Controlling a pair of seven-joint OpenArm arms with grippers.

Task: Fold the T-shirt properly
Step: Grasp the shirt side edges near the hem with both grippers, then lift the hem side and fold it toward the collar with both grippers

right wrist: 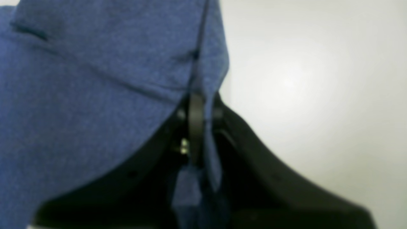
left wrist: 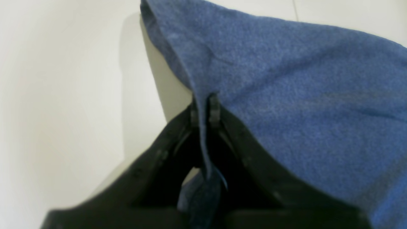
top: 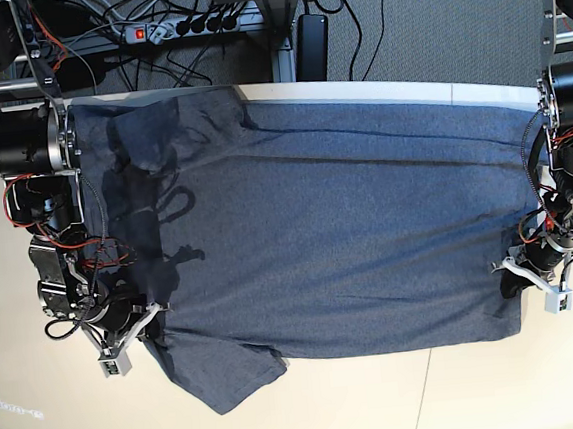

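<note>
Left fingers (left wrist: 214,109), right fingers (right wrist: 194,111) clamped on T-shirt (top: 329,241) edges.

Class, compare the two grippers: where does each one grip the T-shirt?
The left gripper pinches the T-shirt at its straight edge, on the base view's right; the right gripper pinches it near a sleeve, on that view's left. Both have their jaws shut on fabric, near the table's front.

The base view looks straight down on the whole bench (top: 482,388); both wrist views sit close behind their fingers (left wrist: 214,109), sharing the T-shirt (top: 329,241).
</note>
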